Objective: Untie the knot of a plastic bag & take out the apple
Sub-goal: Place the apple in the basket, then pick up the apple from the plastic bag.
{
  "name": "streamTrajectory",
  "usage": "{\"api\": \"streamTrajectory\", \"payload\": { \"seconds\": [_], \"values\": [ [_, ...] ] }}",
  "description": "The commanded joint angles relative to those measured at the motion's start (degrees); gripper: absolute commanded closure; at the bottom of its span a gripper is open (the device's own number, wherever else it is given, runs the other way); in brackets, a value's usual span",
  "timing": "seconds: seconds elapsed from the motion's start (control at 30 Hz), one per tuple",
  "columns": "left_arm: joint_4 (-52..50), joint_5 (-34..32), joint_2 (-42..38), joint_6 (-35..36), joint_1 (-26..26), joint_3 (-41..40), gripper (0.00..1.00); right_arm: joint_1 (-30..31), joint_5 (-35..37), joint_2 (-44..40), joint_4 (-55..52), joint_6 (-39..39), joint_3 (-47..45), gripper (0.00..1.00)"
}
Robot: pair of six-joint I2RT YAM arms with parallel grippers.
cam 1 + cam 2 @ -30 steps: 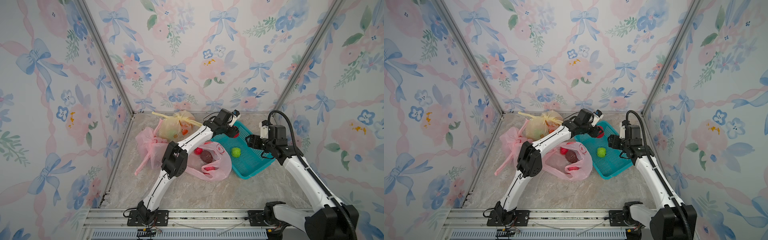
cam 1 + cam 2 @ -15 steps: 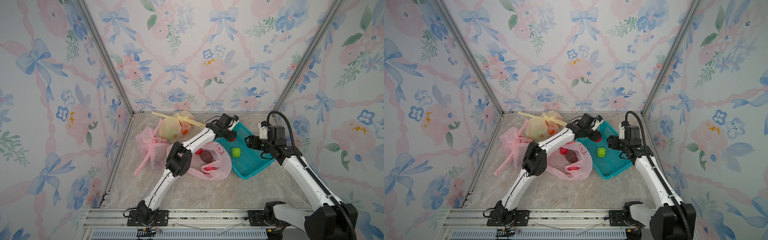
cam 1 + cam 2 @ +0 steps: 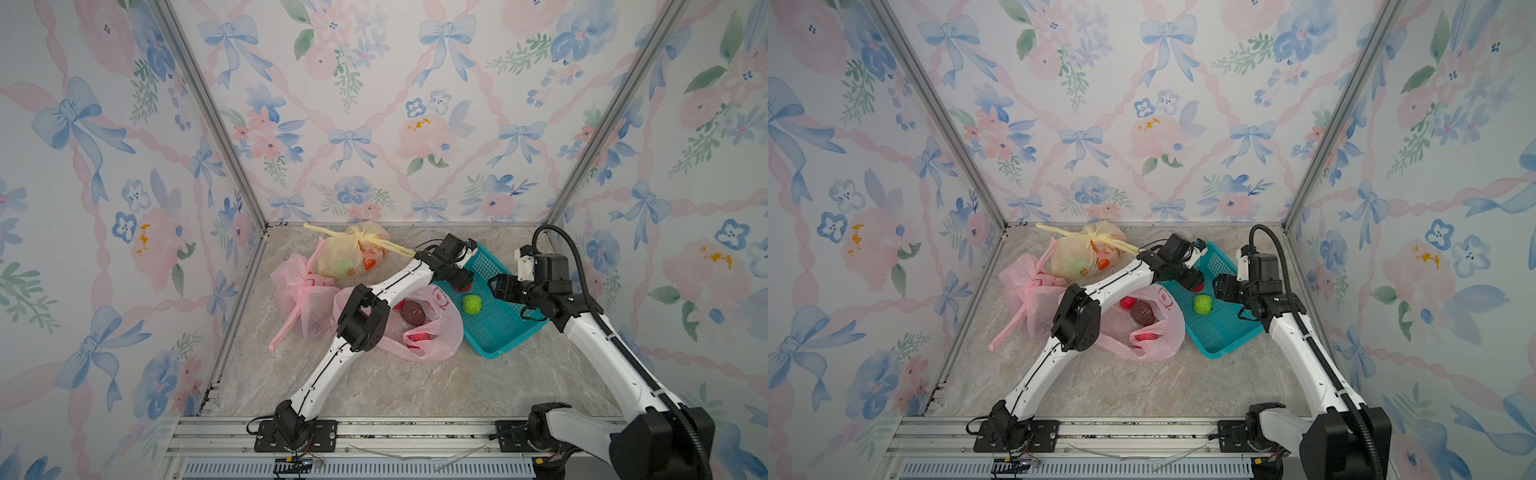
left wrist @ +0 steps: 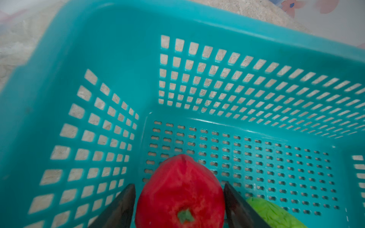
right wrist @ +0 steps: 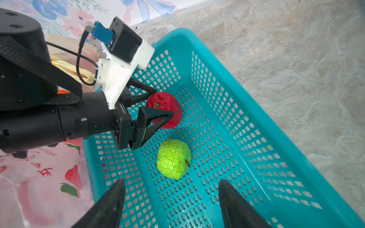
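Note:
A red apple [image 4: 180, 195] lies on the floor of the teal basket [image 3: 488, 353], near its far-left corner. My left gripper [image 4: 178, 184] is open around the apple, one finger on each side and a thin gap on at least one side. The right wrist view shows the left gripper [image 5: 164, 102] flanking the red apple [image 5: 167, 106]. A green apple [image 5: 173, 158] lies beside it. My right gripper [image 5: 171, 180] hangs open and empty over the basket, just short of the green apple. The pink plastic bag [image 3: 432, 332] lies open beside the basket.
The open bag holds a dark purple fruit [image 3: 412, 311] and red pieces. A tied pink bag [image 3: 299, 291] and a tied yellow bag [image 3: 349, 257] sit at the back left. The left arm stretches across the open bag. Walls enclose three sides.
My left gripper has come down a little into the basket with the red apple, and its jaws have widened around it. The right arm has barely moved.

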Motion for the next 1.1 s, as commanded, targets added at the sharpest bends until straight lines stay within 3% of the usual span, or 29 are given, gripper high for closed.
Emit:
{"api": "streamTrajectory", "payload": {
  "seconds": [0.0,0.23,0.3,0.4,0.53,0.57,0.67,0.8,1.07],
  "values": [
    [0.2,1.1,-3.0,1.0,-0.2,4.3,0.26,-0.3,-1.4,-2.0,0.2,-0.9,0.0,0.24],
    [2.6,3.4,-11.4,1.9,0.5,7.8,0.21,3.3,-3.7,-5.3,2.0,-3.6,0.0,0.22],
    [2.6,0.9,-15.4,0.5,0.9,5.6,0.23,5.6,-4.1,-6.8,1.9,-4.5,0.7,0.22],
    [2.7,-5.2,-25.2,-1.9,1.7,-5.4,0.41,11.7,-4.4,-8.0,1.4,-7.4,2.4,0.36],
    [5.7,-7.7,-42.2,-3.6,3.4,-29.8,0.72,22.5,-5.9,-5.3,0.7,-8.9,5.6,0.55],
    [6.7,-8.3,-46.2,-4.0,3.5,-35.5,0.76,25.0,-6.5,-4.1,0.8,-9.2,6.3,0.56],
    [8.4,-10.2,-58.7,-6.5,4.2,-51.3,0.78,32.6,-6.9,0.6,0.6,-10.7,9.1,0.56],
    [8.9,-10.5,-69.6,-10.5,5.3,-64.7,0.81,38.6,-7.5,7.8,2.0,-9.8,12.6,0.57],
    [14.7,-10.1,-74.8,-18.6,10.0,-82.0,0.85,41.3,-3.8,22.1,3.2,-6.7,17.3,0.62]
  ]
}}
